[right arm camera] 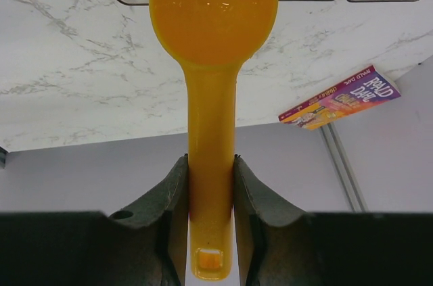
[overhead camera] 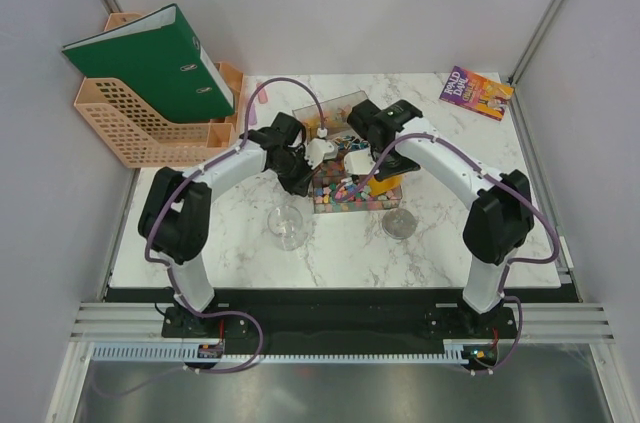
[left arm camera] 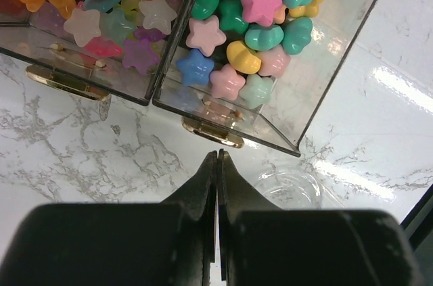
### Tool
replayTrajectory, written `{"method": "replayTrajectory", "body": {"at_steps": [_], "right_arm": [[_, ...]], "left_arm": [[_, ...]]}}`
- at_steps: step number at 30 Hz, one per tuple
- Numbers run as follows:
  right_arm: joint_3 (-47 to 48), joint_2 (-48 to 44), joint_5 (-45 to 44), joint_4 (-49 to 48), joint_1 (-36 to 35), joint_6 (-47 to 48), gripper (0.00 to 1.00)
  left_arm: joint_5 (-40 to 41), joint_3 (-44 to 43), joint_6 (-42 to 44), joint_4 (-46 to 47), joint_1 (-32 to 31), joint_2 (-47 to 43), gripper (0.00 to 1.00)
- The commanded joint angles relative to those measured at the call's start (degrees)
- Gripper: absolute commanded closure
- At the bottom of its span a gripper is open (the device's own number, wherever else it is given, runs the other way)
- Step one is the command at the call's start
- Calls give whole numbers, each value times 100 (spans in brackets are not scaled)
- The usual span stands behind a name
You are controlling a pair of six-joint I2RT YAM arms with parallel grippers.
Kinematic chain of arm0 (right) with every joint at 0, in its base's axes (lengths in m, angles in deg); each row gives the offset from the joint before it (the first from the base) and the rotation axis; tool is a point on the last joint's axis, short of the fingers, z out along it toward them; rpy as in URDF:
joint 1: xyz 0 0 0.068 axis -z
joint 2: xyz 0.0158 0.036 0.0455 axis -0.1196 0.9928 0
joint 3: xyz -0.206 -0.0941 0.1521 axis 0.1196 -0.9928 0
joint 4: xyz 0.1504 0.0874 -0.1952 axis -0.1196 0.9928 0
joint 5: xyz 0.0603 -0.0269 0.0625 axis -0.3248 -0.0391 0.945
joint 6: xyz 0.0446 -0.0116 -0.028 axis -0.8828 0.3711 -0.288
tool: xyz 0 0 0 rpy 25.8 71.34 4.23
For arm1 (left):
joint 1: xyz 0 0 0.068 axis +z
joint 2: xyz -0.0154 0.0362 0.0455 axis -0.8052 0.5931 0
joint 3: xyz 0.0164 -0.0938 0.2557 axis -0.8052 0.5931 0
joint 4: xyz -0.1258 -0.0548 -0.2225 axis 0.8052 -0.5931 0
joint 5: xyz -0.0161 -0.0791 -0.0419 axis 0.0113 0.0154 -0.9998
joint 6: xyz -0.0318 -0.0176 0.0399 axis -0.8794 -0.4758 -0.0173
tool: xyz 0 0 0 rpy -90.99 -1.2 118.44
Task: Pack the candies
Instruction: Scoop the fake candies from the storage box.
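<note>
The candies (left arm camera: 260,15) are small multicoloured star-shaped sweets that fill a clear divided box (overhead camera: 350,193). A second compartment of them (left arm camera: 101,15) lies to the left. My left gripper (left arm camera: 217,157) is shut and empty, just in front of the box's near wall (left arm camera: 298,110), above the marble. In the top view it (overhead camera: 300,181) is at the box's left side. My right gripper (right arm camera: 210,161) is shut on the handle of the orange scoop (right arm camera: 213,9). The scoop (overhead camera: 392,179) hangs at the box's right end. Whether it holds sweets does not show.
Two clear cups stand in front of the box, one at the left (overhead camera: 286,226) and one at the right (overhead camera: 399,222). A file tray with a green binder (overhead camera: 150,63) stands at the back left. A book (overhead camera: 476,93) lies at the back right.
</note>
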Motion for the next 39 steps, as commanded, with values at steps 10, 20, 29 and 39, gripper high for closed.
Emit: {"method": "replayTrajectory", "body": {"at_steps": [10, 20, 29, 39], "right_arm": [[-22, 445, -255, 642, -404, -235, 100], [13, 753, -202, 633, -589, -577, 100], [110, 1209, -9, 633, -668, -1351, 100], [777, 1667, 527, 624, -703, -1729, 100]], "left_arm": [[64, 798, -213, 517, -5, -774, 98], [99, 1159, -379, 676, -5, -1064, 98], [90, 1423, -467, 755, -5, -1223, 98], [511, 1326, -555, 965, -5, -1249, 97]]}}
